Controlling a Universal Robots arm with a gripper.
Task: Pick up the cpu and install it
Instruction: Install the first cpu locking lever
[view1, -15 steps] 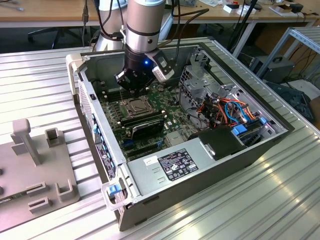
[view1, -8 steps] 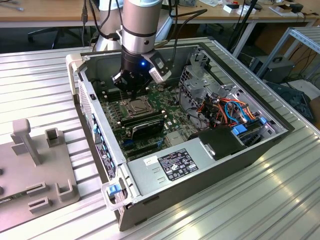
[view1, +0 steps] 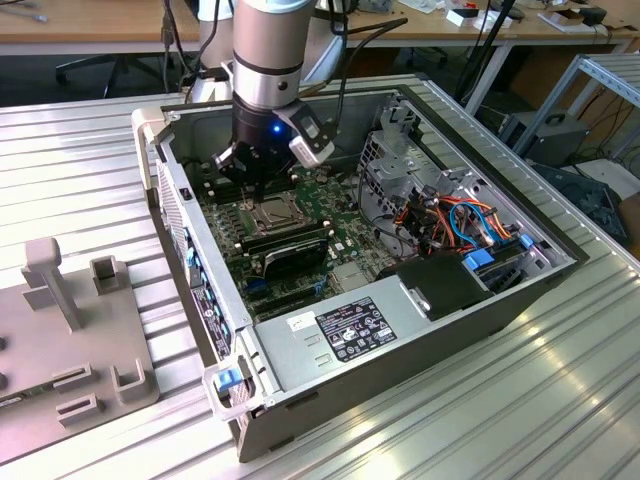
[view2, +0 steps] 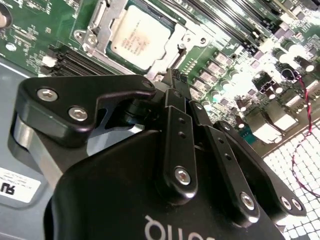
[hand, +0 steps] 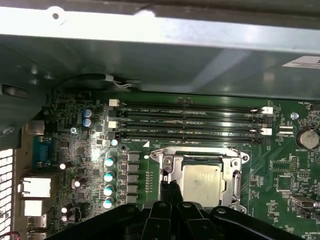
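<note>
Inside the open grey desktop computer case, the black two-finger gripper hovers just above the square silver-lidded cpu, which lies seated in its metal-framed socket on the green motherboard. The fingers are pressed together, grasping nothing (the chip lies free). Judged from here, good seating means the chip flat, square, its edges flush.

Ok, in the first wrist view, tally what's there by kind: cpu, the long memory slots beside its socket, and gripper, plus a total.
cpu: 1
memory slots: 4
gripper: 1
Total: 6
</note>
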